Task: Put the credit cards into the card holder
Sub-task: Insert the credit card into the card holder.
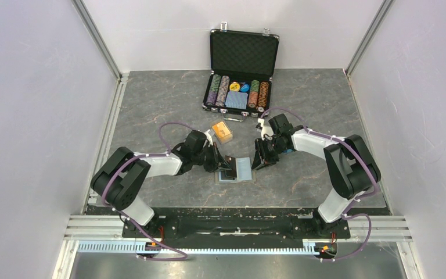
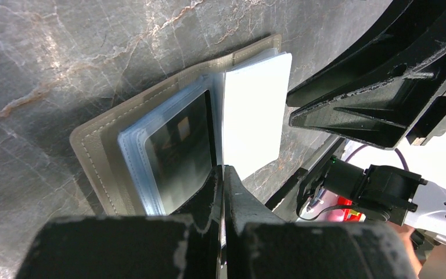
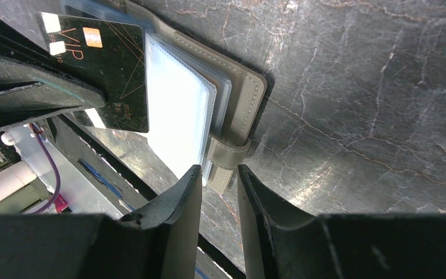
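Left end effector [image 2: 223, 172] closed, tips on the black card [image 3: 113, 70], which is tilted up on edge above the left page of the open card holder [image 3: 247, 99]. Can't tell if the card is pinched or just pressed. Card holder lies flat on the desk [image 1: 325, 116], between the two arms, clear sleeves up. Right end effector [image 3: 218, 171] part open, jaws apart at the holder's snap strap [image 3: 227, 164], gripping nothing. Orange cards [image 1: 222, 131] sit behind the holder, toward the poker chip case [image 1: 241, 70].
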Available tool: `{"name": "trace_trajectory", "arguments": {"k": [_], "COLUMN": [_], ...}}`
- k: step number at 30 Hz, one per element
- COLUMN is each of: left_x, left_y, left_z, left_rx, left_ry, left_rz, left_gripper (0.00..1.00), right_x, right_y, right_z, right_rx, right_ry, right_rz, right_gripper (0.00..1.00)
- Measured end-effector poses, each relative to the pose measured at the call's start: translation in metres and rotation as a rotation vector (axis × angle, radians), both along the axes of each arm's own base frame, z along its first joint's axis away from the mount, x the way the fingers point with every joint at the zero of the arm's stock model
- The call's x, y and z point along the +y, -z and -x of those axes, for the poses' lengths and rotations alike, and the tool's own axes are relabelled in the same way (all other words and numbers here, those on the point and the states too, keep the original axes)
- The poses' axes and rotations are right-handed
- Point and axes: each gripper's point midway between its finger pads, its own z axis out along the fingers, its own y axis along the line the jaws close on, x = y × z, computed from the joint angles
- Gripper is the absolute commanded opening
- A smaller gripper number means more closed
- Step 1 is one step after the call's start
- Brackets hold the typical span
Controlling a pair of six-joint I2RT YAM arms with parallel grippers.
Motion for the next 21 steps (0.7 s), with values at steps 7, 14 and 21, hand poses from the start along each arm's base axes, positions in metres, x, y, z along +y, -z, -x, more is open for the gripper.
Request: {"name": "trace_trajectory", "arguments": {"k": [7,14,21], "left_x": [-0.008,-0.014,-0.014], "left_y": [0.003,0.007,0.008], "left_z": [0.000,0.002,0.002], "left_rx": [0.006,0.028,0.052], "left_ry": [0.020,0.025,0.008], "left_rz": [-0.003,-0.021,-0.054], "left_gripper": [0.02,0.02,0.02], "right_x": [-0.001,-0.002,-0.003], "right_y": [0.004,0.009,0.011], "right_z": [0.002,0.007,0.008], "right_rx": [0.012,0.030,0.028], "right_ry": [-0.002,-0.004,-0.004], "right_rz": [0.002,0.006,0.005], "right_gripper": [0.24,0.18,0.11]}}
